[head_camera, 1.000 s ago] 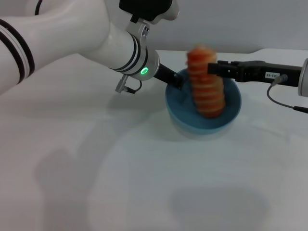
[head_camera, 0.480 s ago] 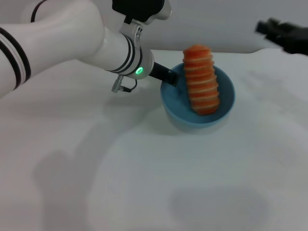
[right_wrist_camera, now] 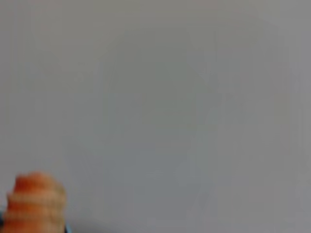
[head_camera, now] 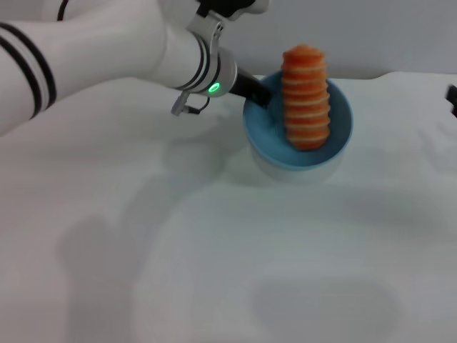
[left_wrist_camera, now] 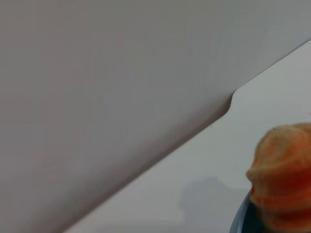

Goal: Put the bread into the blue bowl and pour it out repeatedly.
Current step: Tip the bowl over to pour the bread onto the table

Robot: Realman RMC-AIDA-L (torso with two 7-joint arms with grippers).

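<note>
The blue bowl (head_camera: 344, 123) is held up over the table's far middle. The bread (head_camera: 305, 96) stands on end inside it, striped orange side toward me, its top poking above the rim. My left gripper (head_camera: 260, 96) is shut on the bowl's left rim, and the bowl leans slightly toward me. The left wrist view shows the bread's top (left_wrist_camera: 284, 177) and a sliver of the bowl's rim (left_wrist_camera: 241, 219). In the right wrist view the bread (right_wrist_camera: 34, 204) shows at a corner. Only a dark tip of my right gripper (head_camera: 453, 100) shows at the right edge of the head view.
A white tabletop (head_camera: 214, 257) spreads out in front of the bowl. A pale wall (head_camera: 400, 36) rises behind the table's far edge. My left arm (head_camera: 107, 53) reaches across the upper left.
My right gripper let go of the bread and pulled away to the right edge. The left gripper and the bowl shifted slightly up and right, and the bread stands straighter.
</note>
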